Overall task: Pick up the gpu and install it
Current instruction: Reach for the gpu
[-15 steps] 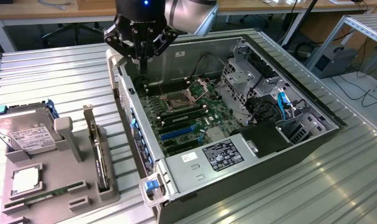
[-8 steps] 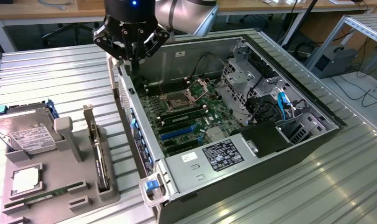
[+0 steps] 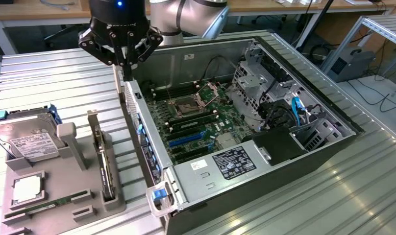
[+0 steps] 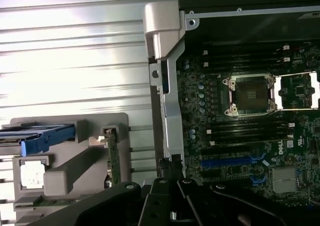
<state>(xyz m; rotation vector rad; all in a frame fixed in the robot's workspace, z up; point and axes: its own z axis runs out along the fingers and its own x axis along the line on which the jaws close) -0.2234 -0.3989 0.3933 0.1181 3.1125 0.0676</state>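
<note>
Gripper closed and empty above the case; gpu in its tray off to the side.

Your gripper [image 3: 127,68] has its jaws pressed together with nothing between them, hanging just over the rear wall of the open computer case [image 3: 136,105]. The gpu [image 3: 104,166] stands on edge in a slot of the grey holder tray [image 3: 67,200], which sits on the slatted table beside the case. The card is well apart from the jaws, lower in the scene and slightly toward the exterior view's left, with its silver bracket at the end nearer the gripper. A hard drive [image 3: 28,142] rests in the same tray, further to the exterior view's left.
</note>
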